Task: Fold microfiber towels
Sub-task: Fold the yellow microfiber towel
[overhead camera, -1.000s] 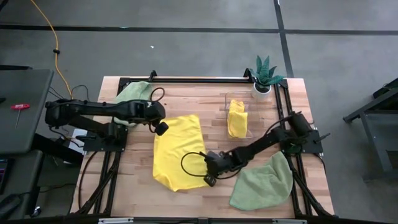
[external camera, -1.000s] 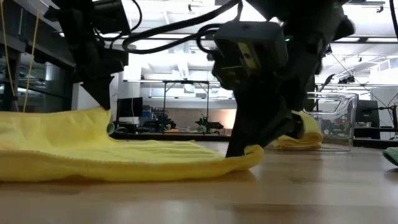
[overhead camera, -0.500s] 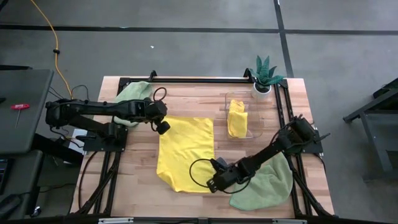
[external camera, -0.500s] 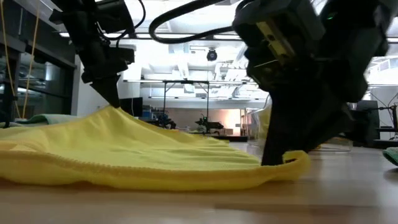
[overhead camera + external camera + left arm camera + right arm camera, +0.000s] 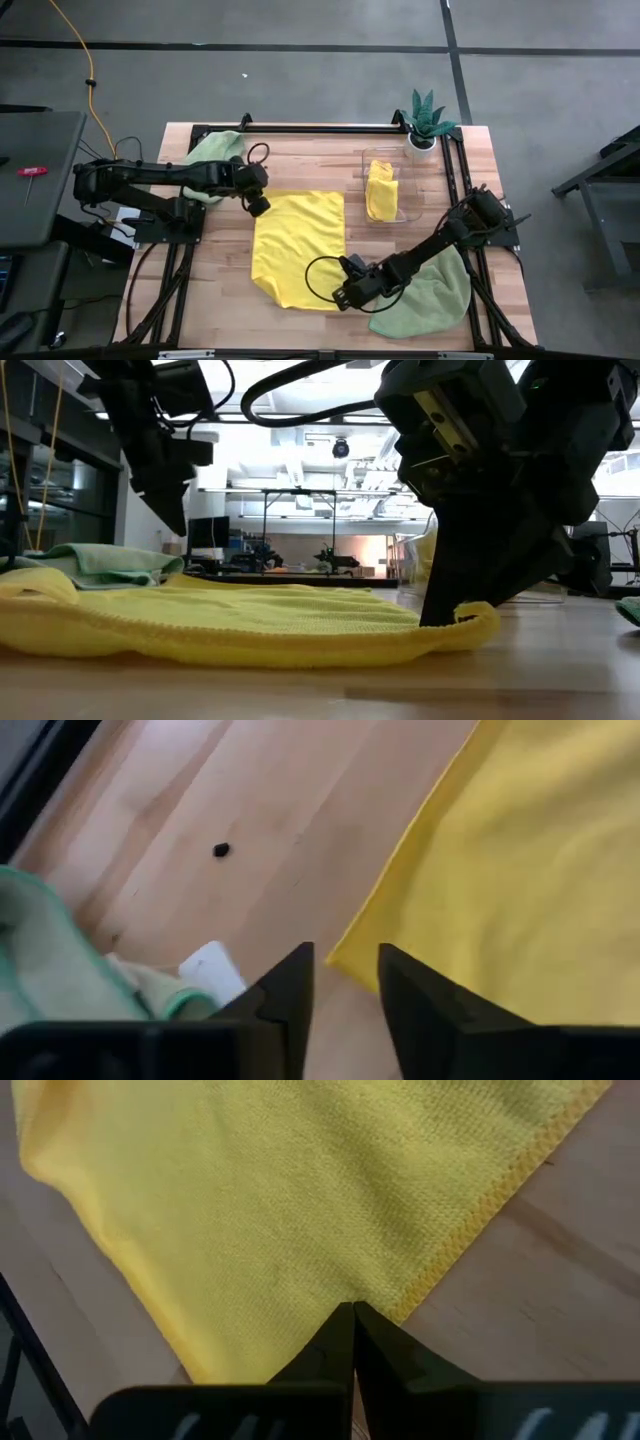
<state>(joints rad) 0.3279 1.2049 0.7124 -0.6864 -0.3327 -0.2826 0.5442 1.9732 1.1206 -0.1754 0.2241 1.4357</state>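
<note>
A bright yellow towel [image 5: 298, 245] lies spread mostly flat on the table's middle; it also shows in the low view [image 5: 230, 625]. My left gripper [image 5: 258, 205] is open and hovers just above the towel's far left corner [image 5: 345, 958], its fingers [image 5: 292, 982] on either side of the corner and clear of it. My right gripper [image 5: 345, 297] is shut on the towel's near right corner. A pale green towel [image 5: 425, 295] lies at the near right, partly under my right arm. Another green towel [image 5: 215, 150] lies bunched at the far left. My right gripper pinches the yellow towel's near right corner [image 5: 392, 1312] between its two shut fingers. It comes at the corner slanting down from the table's right side. The corner [image 5: 472, 622] curls up a little off the wood, and the rest of the towel lies flat but for its curled near left corner.
A clear container [image 5: 381, 160] at the far right holds a folded yellow towel [image 5: 380, 190]. A small potted plant [image 5: 425, 120] stands at the far right corner. Bare wood shows along the far edge and at the near left.
My right gripper has drawn the near right corner toward the table's near right, and the yellow towel has spread out square. My left gripper has let go of the far left corner, which was held up in a peak and now lies flat.
</note>
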